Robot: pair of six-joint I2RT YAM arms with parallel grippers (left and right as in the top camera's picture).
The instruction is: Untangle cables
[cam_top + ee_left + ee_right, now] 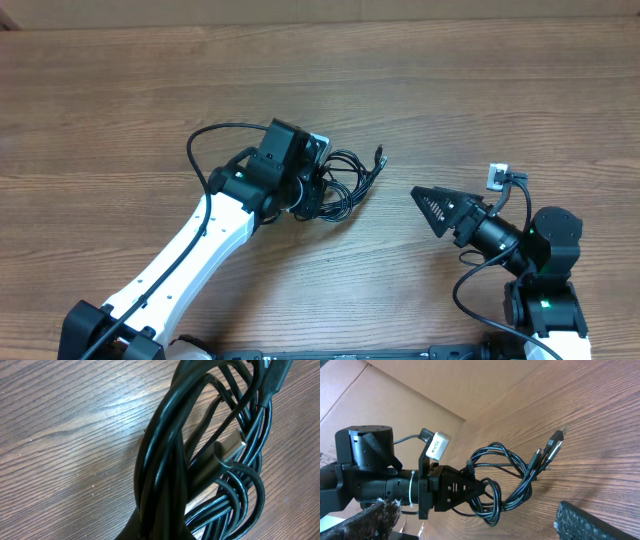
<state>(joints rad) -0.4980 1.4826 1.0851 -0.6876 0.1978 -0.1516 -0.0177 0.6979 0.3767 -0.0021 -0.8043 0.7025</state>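
The left gripper [470, 491] was pinched shut on the cables [345, 185], a coiled black bundle near the middle of the desk [120, 90]. Its plug ends [555, 442] pointed toward the right edge. The right gripper [430, 205] was spread wide, well apart from the bundle. Because several strands were clamped together, a pull on one plug was judged likely to tighten the tangle. A plug could also be snagged in a loop, or the thin cords could slip from the pinch.
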